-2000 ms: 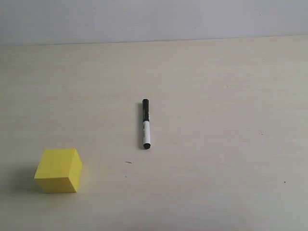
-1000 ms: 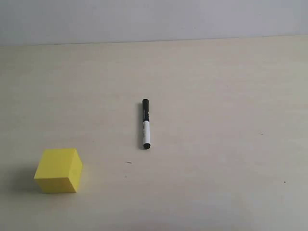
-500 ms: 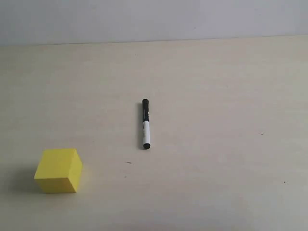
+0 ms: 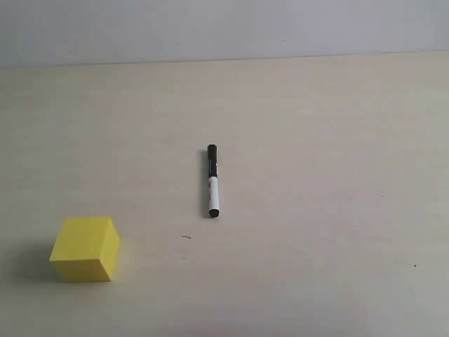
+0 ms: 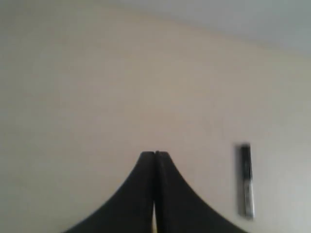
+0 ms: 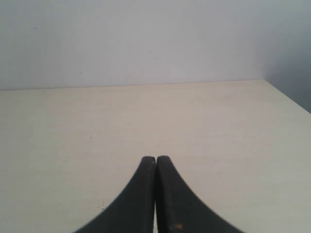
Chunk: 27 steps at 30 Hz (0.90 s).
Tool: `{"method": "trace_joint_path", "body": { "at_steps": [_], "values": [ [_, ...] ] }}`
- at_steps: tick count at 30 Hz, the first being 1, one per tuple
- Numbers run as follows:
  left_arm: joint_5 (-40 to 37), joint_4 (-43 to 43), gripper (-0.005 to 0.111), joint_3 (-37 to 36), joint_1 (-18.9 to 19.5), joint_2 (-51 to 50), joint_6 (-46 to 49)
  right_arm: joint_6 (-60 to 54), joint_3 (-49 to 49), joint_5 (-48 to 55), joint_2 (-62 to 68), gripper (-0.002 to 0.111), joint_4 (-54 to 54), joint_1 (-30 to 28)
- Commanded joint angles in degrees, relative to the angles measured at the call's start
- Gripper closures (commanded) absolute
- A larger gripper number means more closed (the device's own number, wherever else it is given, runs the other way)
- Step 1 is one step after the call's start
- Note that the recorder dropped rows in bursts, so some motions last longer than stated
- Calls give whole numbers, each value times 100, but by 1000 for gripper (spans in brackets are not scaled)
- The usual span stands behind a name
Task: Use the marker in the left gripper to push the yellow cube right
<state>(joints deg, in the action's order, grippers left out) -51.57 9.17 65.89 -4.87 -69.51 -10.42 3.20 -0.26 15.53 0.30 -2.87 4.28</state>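
Note:
The marker [image 4: 212,181], white barrel with black cap, lies flat on the pale table [image 4: 316,140] near the middle, its cap pointing away. It also shows blurred in the left wrist view as the marker [image 5: 246,180], off to one side of the left gripper [image 5: 154,154]. That gripper is shut with nothing between its jaws. The yellow cube [image 4: 85,248] sits at the near left of the table, apart from the marker. The right gripper [image 6: 155,158] is shut and empty over bare table. Neither gripper shows in the exterior view.
A pale wall [image 4: 224,28] runs behind the table's far edge. The table's right edge [image 6: 286,99] shows in the right wrist view. Small dark specks [image 4: 186,237] mark the tabletop.

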Motion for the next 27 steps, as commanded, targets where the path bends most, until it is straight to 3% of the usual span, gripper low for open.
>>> {"method": "trace_joint_path", "body": {
  "at_steps": [1, 8, 13, 18, 23, 27],
  "values": [
    [-1389, 237, 107, 638, -692, -1126, 390, -9, 26, -25, -30, 108, -3, -28],
    [-1264, -713, 107, 1204, -2650, -2523, -875, -9, 26, -25, -30, 108, -3, -28],
    [-1388, -985, 107, 2023, -3443, -3587, -1365, -9, 26, -25, -30, 108, -3, -28],
    [-1447, -985, 107, 2779, -3896, -4462, -1431, -9, 26, -25, -30, 108, -3, -28],
    [-1327, -985, 106, 3165, -3933, -5011, -1728, -9, 26, -25, -30, 108, -3, -28],
    [-1117, -1008, 93, 3180, -3909, -5144, -1840, -9, 26, -25, -30, 108, -3, -28]
  ]
}}
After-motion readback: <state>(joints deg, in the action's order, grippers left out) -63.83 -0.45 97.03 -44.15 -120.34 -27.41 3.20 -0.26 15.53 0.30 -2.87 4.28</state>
